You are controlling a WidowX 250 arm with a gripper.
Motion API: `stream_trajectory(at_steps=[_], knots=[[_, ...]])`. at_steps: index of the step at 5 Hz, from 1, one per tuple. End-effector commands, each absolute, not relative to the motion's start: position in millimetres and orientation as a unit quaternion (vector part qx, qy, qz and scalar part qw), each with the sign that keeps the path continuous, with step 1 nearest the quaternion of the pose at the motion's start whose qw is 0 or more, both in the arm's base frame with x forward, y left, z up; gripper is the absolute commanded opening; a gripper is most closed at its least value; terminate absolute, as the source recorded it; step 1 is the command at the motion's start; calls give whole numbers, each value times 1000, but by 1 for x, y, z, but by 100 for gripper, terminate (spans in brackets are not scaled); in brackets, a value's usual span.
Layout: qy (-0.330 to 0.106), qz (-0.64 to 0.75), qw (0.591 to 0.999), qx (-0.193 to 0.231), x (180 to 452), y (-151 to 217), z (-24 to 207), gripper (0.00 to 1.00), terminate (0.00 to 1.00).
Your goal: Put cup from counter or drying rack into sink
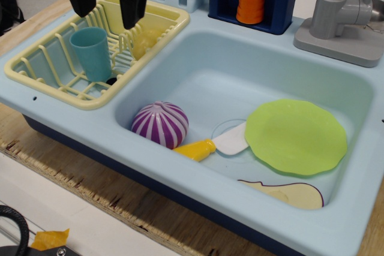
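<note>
Plain teal-blue tapered cup [92,53], handleless, upright in the pale yellow drying rack [36,70] at upper left of the frame, black gripper [107,11] above it, fingers spread wide, holding nothing

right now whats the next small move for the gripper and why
Probably lower straight down with one finger inside the cup and one outside. The gripper hangs open just above it, one finger to each side of the rim, and the cup stands upright in the drying rack, not yet grasped.

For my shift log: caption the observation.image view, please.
Open tool above the teal cup standing upright in the drying rack, beside the sink.
</note>
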State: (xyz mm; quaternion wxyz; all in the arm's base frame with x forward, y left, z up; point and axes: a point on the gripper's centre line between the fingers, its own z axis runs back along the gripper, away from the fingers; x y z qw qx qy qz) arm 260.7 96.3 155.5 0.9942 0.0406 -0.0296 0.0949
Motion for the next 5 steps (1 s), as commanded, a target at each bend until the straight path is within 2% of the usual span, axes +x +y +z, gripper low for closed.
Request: stream_trajectory(at_steps=[1, 3, 5], knots=[[-38, 99, 994, 39, 268, 110, 155, 100, 0], [-39, 99, 994, 6, 266, 122, 136, 100, 0], [-25, 105, 993, -38, 265, 124, 107, 100, 0]])
